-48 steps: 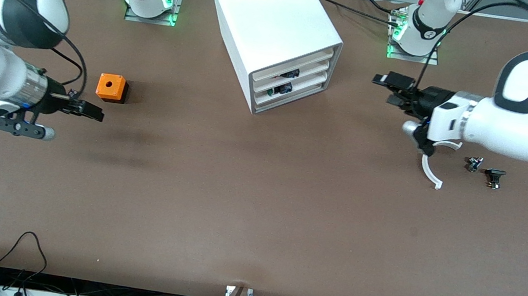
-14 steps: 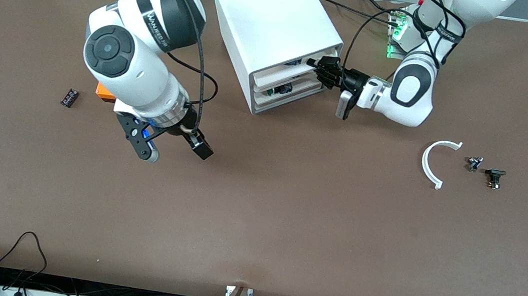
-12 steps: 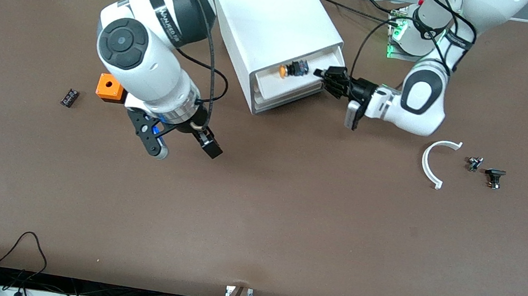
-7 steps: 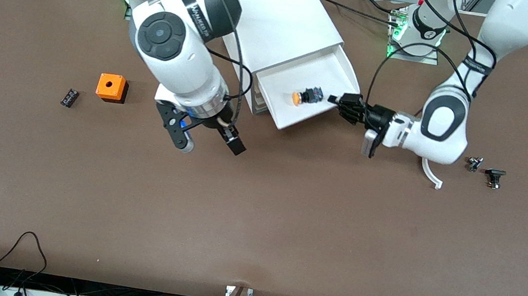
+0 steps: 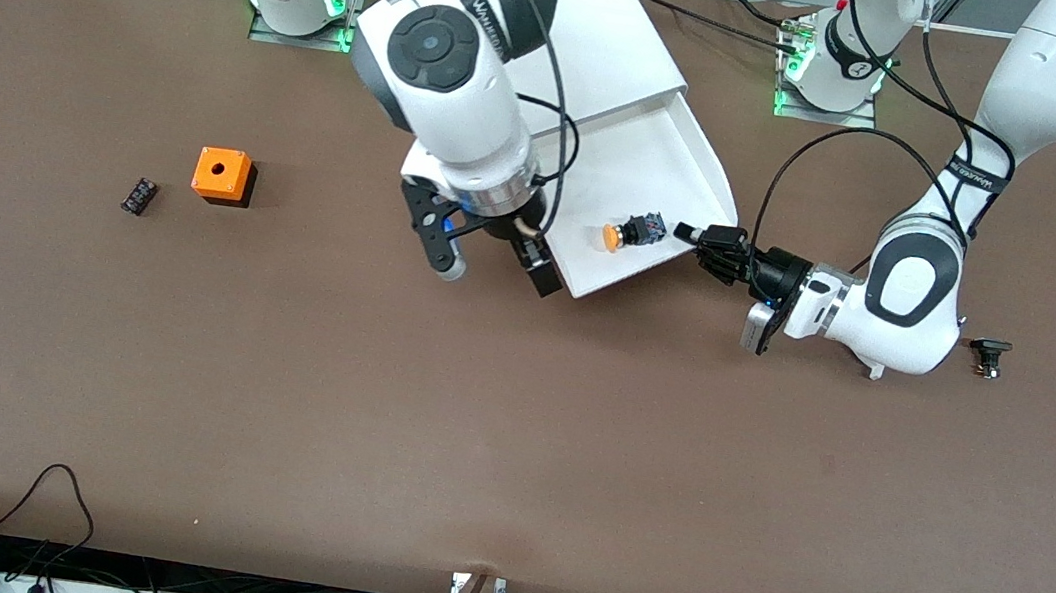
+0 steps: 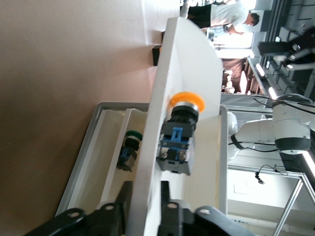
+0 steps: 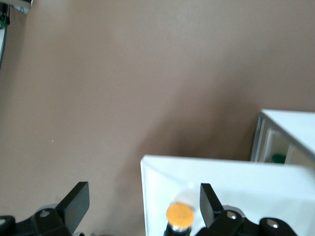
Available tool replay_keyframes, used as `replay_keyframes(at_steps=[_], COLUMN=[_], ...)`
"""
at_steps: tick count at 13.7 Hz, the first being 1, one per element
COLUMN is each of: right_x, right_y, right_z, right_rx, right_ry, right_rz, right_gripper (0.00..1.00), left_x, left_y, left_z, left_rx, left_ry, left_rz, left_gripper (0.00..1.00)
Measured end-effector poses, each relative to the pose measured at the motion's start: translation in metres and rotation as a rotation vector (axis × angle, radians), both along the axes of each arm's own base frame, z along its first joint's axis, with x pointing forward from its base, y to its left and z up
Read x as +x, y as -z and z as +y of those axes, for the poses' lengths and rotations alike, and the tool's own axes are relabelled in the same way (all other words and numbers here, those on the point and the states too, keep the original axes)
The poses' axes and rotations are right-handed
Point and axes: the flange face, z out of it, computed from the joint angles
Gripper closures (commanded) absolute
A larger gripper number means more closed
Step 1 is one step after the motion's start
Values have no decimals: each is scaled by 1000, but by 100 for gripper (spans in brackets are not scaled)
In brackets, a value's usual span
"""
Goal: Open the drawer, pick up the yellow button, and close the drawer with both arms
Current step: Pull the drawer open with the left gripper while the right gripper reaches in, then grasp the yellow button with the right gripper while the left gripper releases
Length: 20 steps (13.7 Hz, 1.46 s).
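The top drawer (image 5: 651, 156) stands pulled far out of the white cabinet (image 5: 610, 35). The button (image 5: 624, 234), orange cap on a black body, lies on its side in the drawer near the front wall. My left gripper (image 5: 693, 234) is shut on the drawer's front wall; in the left wrist view its fingers (image 6: 166, 194) pinch the white wall (image 6: 160, 123) with the button (image 6: 178, 137) just past them. My right gripper (image 5: 534, 265) is open over the drawer's front corner. In the right wrist view it (image 7: 142, 202) straddles the drawer's edge (image 7: 145, 189), with the orange cap (image 7: 179, 215) between the fingers.
An orange cube with a hole (image 5: 223, 174) and a small black part (image 5: 138, 194) lie toward the right arm's end. Another black part (image 5: 989, 353) lies toward the left arm's end. A lower drawer holds a green-capped part (image 6: 129, 147).
The left gripper has pulled the drawer out toward the front camera, baring the button. The right arm has swung from its end of the table to the drawer's front corner.
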Motion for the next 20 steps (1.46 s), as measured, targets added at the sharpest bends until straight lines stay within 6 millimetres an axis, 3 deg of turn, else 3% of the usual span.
replay_keyframes(at_steps=[2,4,8,10,13,14,17,18,20], right_x=[-13,-24,-53,-64,-73,-75,-78,-80,-80], right_y=[2,9,54,74,84,86,87,87,87], right_z=[25,44,86,100,110,111,116,116,117], right_rx=[27,46,31,15,5,3,1,-1,-1], right_ry=[33,69,108,116,116,115,107,105,103], right_rz=[-5,0,24,36,32,27,12,9,7], right_gripper=[1,1,1,1,2,12,87,100,100], left_x=[7,22,48,54,66,69,78,80,82], left_y=[-10,-36,-100,-114,-143,-156,-182,-187,-198], left_z=[3,5,16,23,32,35,41,40,33], left_rx=[54,129,308,416,570,619,787,845,948], left_ry=[13,47,107,115,116,113,107,112,133], left_rz=[27,67,84,82,74,70,14,-15,-80], left_gripper=[0,0,0,0,0,0,0,0,0])
